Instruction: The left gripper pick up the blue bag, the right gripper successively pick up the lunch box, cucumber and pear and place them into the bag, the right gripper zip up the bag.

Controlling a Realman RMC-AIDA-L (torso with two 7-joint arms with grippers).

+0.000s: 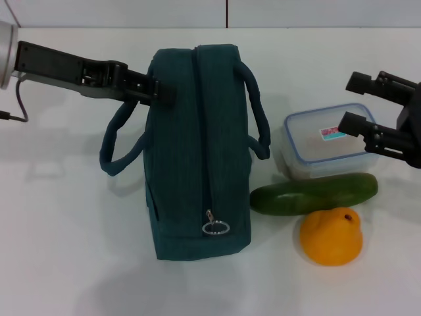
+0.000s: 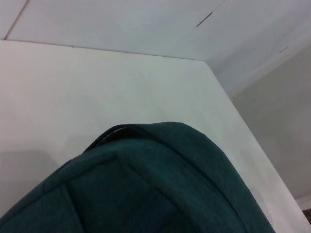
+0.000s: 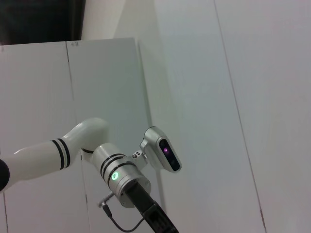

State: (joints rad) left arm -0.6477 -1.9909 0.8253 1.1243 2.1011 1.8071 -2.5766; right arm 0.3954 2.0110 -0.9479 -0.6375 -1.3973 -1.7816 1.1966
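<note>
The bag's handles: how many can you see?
2 on the blue bag: one loop handle on its left side, by the left gripper; the other handle toward the lunch box.

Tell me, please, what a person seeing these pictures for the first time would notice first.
The blue bag stands unzipped in the middle of the white table, and it draws the eye first. The left pincer touches the bag's far end near one handle. Right of the bag lie the lunch box, the cucumber and the pear, with the right pincer open over the lunch box.
</note>
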